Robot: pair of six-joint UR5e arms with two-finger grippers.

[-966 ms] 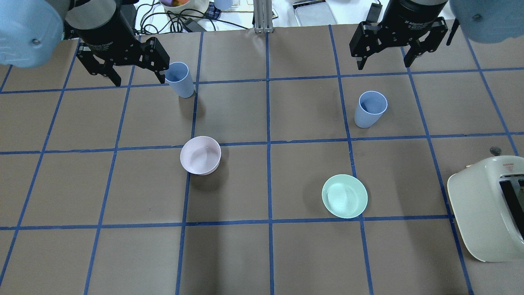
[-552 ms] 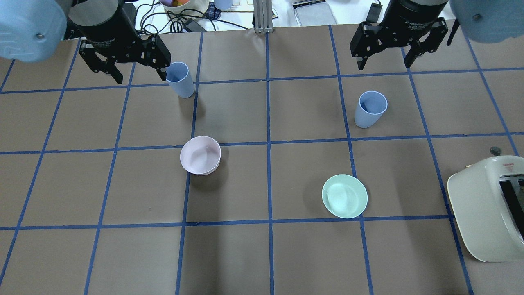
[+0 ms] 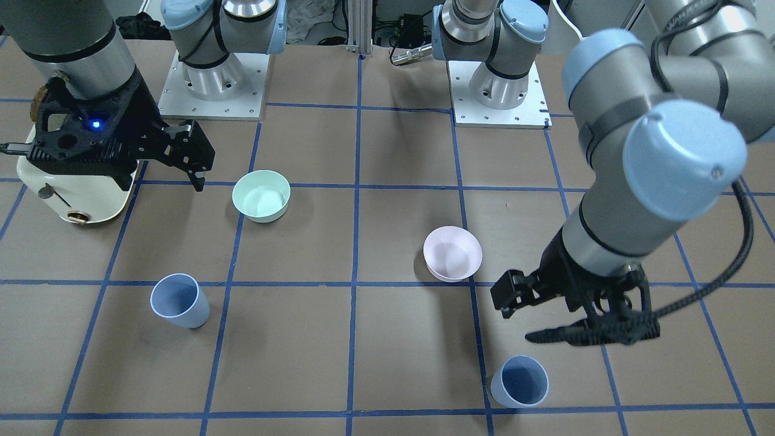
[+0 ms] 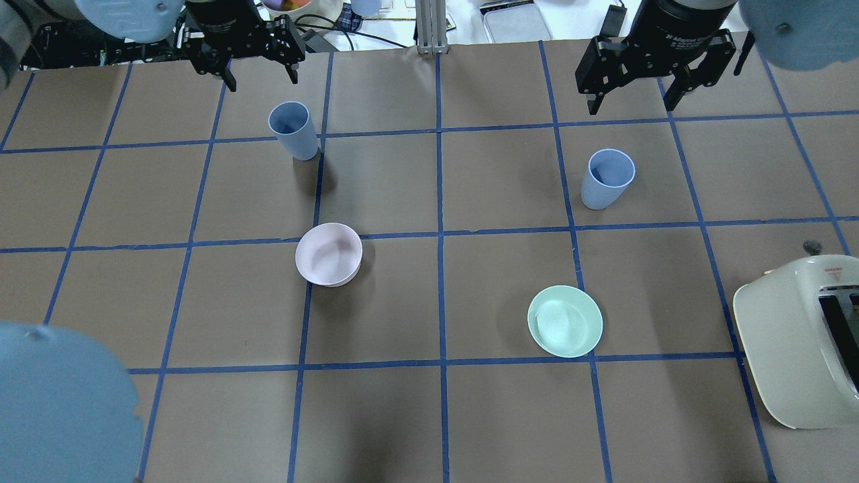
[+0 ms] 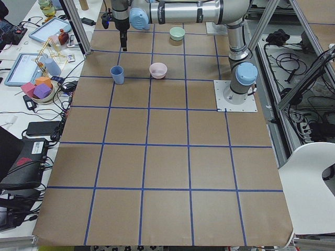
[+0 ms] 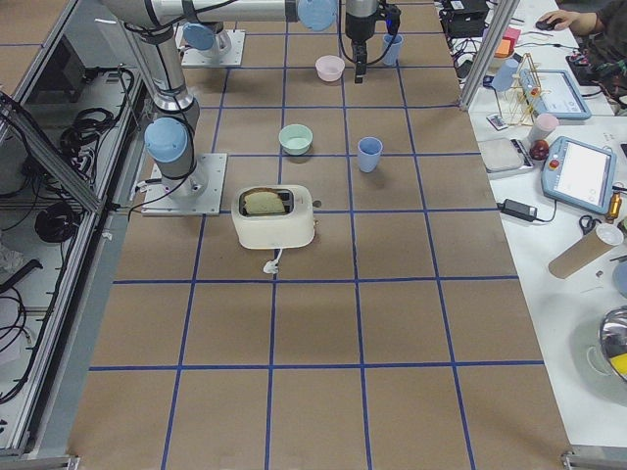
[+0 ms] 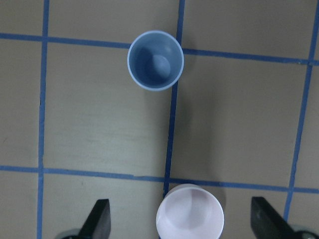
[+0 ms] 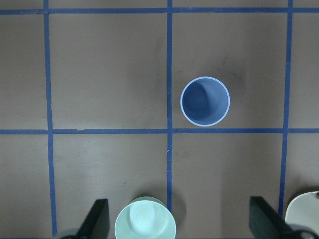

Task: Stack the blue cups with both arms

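Note:
Two blue cups stand upright and apart on the brown table. The left cup [image 4: 293,131] [image 3: 521,380] [image 7: 155,59] is at the back left. The right cup [image 4: 607,178] [image 3: 178,301] [image 8: 205,101] is at the back right. My left gripper [image 4: 262,79] is open and empty, raised over the table just short of the left cup. Its fingers [image 7: 97,221] frame the view from above. My right gripper [image 4: 631,104] is open and empty, raised short of the right cup, with its fingers [image 8: 94,219] wide apart.
A pale pink bowl [image 4: 329,254] sits left of centre and a mint-green bowl [image 4: 565,320] right of centre. A cream toaster [image 4: 798,342] stands at the right edge. My left arm's elbow [image 4: 64,402] hangs over the near left corner. Clutter lies beyond the far edge.
My left gripper has moved forward towards the left cup, still short of it. It stays open. The right gripper and both cups have not moved.

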